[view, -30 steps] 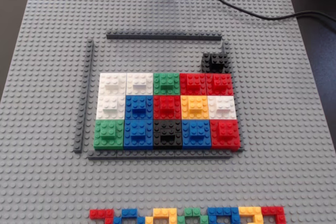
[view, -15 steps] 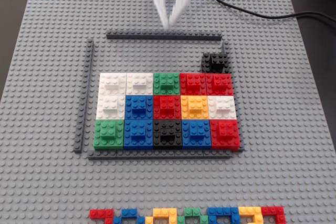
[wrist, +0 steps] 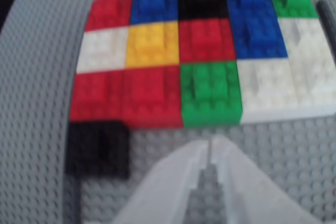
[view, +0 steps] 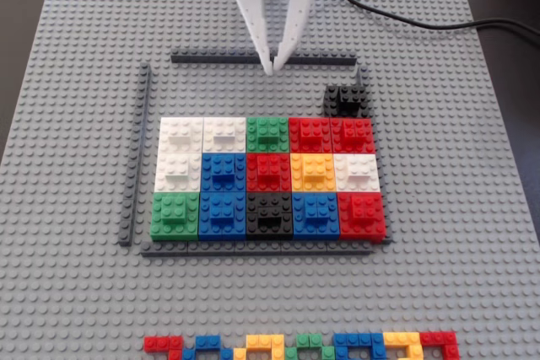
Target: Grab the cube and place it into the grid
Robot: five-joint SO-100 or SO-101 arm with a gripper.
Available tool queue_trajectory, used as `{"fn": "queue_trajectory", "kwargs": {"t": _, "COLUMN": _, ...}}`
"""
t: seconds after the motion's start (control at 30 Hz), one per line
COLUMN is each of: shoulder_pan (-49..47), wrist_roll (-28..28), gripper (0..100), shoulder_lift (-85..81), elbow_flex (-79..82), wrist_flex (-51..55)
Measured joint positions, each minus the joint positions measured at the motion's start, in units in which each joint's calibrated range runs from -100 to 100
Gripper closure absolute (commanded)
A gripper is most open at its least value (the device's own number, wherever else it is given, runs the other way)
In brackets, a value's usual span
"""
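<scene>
Gripper [view: 274, 67]: white, fingertips pressed together, empty, over the top dark-grey bar in the fixed view.
Cube [view: 345, 99]: black, on the baseplate [view: 76, 292], in the frame's top-right corner, touching the red square below.
Grid [view: 268, 176]: three rows of coloured squares; row beside the cube bare.

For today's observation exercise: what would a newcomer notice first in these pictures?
The block of coloured squares in the grid at the middle of the grey baseplate. Next the white tool, fingertips nearly together, over the top bar in the fixed view. Then the cube at the grid's upper right corner.
</scene>
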Motion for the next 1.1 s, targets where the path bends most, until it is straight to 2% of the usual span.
{"fn": "queue_trajectory", "kwargs": {"t": 0.3, "shoulder_pan": 0.95, "wrist_roll": 1.42, "gripper": 100, "shoulder_lift": 0.00, "elbow_flex": 0.00, "wrist_flex": 6.64}}
{"fn": "queue_trajectory", "kwargs": {"t": 0.5, "shoulder_pan": 1.46, "wrist_roll": 0.44, "gripper": 100, "shoulder_lift": 0.00, "elbow_flex": 0.00, "wrist_flex": 9.47}}
{"fn": "queue_trajectory", "kwargs": {"t": 1.1, "shoulder_pan": 0.15, "wrist_roll": -1.27, "gripper": 100, "shoulder_lift": 0.00, "elbow_flex": 0.00, "wrist_flex": 11.09}}
